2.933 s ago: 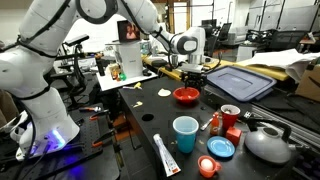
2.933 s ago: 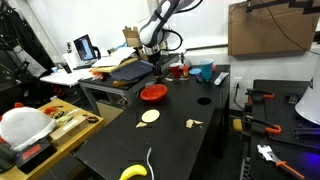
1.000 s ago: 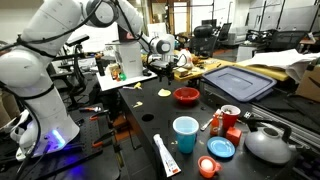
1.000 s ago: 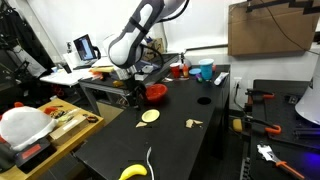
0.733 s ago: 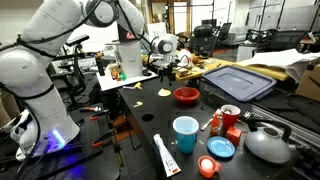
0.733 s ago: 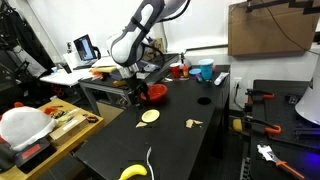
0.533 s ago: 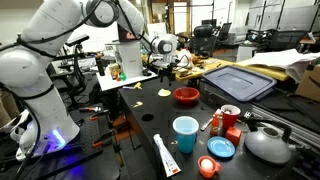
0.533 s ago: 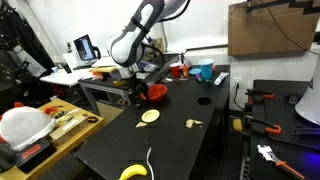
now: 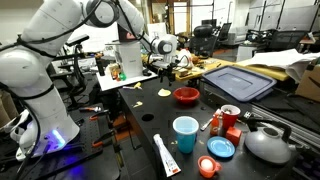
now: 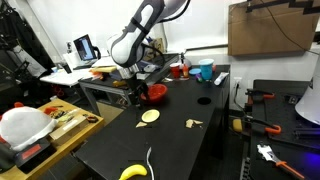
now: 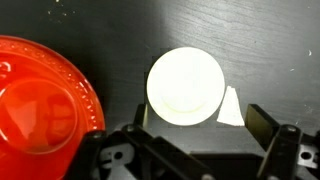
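Three things across the wrist view, left to right: a glossy red plastic bowl (image 11: 45, 105) filling the left side and cut by the frame edge; a flat, round, cream-coloured disc (image 11: 185, 85) at the centre on the black tabletop (image 11: 270, 40), just beside the bowl but apart from it; a small pale wedge (image 11: 231, 108) against the disc's lower right edge. Along the bottom edge, the black Robotiq gripper (image 11: 200, 118), fingers (image 11: 262, 122) spread wide to either side of the disc, clamping nothing; no telling from here whether touching the disc or above it. In an exterior view, left of centre, the gripper (image 10: 137, 93) low over the table, the disc (image 10: 149, 116) just below and right of it in the frame, the red bowl (image 10: 154, 92) close on its right. In an exterior view, upper middle, the disc (image 9: 166, 92) beneath the gripper (image 9: 172, 68), the bowl (image 9: 186, 95) just right of the disc, a light blue plastic cup (image 9: 185, 133) lower in the frame, well apart.
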You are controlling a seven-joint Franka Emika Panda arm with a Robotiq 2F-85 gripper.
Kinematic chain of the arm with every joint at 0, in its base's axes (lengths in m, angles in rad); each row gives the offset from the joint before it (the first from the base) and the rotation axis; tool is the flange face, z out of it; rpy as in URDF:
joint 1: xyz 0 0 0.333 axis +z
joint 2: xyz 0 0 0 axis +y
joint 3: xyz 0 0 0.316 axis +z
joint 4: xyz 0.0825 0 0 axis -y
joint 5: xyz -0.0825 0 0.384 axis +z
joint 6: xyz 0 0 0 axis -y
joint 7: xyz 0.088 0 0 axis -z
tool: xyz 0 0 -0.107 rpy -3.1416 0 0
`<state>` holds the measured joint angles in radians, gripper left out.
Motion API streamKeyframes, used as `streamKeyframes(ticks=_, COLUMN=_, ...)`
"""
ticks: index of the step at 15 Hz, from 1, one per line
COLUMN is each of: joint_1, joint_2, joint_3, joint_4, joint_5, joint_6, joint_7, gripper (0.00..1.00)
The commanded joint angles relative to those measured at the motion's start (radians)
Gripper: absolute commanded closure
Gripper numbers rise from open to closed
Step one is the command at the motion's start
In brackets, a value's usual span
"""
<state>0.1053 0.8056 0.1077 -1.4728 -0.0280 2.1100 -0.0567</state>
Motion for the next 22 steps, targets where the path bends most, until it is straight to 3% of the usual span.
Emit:
streamKeyframes(ticks=1, joint_1=0.025, joint_2=-0.019, joint_3=-0.019, joint_4=-0.029, joint_5=-0.008, joint_6=0.032, joint_7=0.034, gripper=0.0)
streamKeyframes(ticks=6, joint_1=0.095, joint_2=-0.073, joint_3=-0.034, joint_4=-0.119, joint_5=-0.009, joint_6=0.136, joint_7=0.194, gripper=0.0)
streamKeyframes(ticks=11, joint_1=0.237, joint_2=-0.145, joint_3=-0.088, joint_4=-0.231, joint_5=-0.042, joint_6=0.198, joint_7=0.493, gripper=0.0)
streamKeyframes(ticks=15, joint_1=0.335, joint_2=-0.198, joint_3=-0.117, joint_4=-0.288, joint_5=-0.057, joint_6=0.181, joint_7=0.725, gripper=0.0)
streamKeyframes(ticks=22, joint_1=0.39, joint_2=-0.238, joint_3=-0.07, joint_4=-0.357, joint_5=-0.038, joint_6=0.21, joint_7=0.972, gripper=0.0)
